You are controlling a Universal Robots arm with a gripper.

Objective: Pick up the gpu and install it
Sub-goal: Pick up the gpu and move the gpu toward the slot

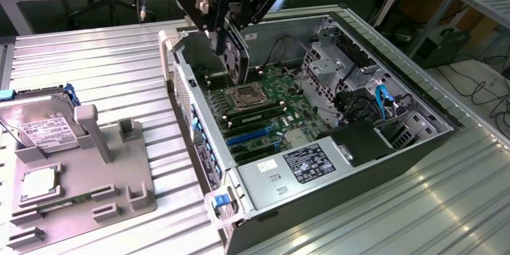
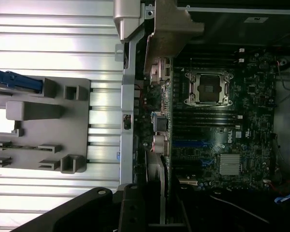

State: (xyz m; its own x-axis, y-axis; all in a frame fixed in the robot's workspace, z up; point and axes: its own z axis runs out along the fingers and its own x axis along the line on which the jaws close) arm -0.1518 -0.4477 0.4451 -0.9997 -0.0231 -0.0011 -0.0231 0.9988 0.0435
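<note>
My gripper (image 1: 229,28) hangs over the far end of the open computer case (image 1: 430,147) and is shut on the gpu (image 1: 236,55). The gpu is a thin dark card that hangs upright from the fingers, with its lower edge well above the motherboard (image 1: 275,108), near the CPU socket (image 1: 243,95). The blue expansion slots (image 1: 248,137) lie nearer the camera, apart from the card. In the wrist view the gpu (image 2: 159,186) shows edge-on between the black fingers (image 2: 133,210), beside the case's rear wall (image 2: 128,116). The motherboard (image 2: 217,140) lies past it.
A grey fixture tray (image 1: 88,189) at the exterior view's left holds a silver hard drive (image 1: 44,126), a CPU chip (image 1: 38,183) and a memory stick (image 1: 68,202). Inside the case are a power supply (image 1: 307,162), drive cages (image 1: 335,58) and blue cables (image 1: 383,103). Ribbed metal tabletop (image 1: 104,70) surrounds everything.
</note>
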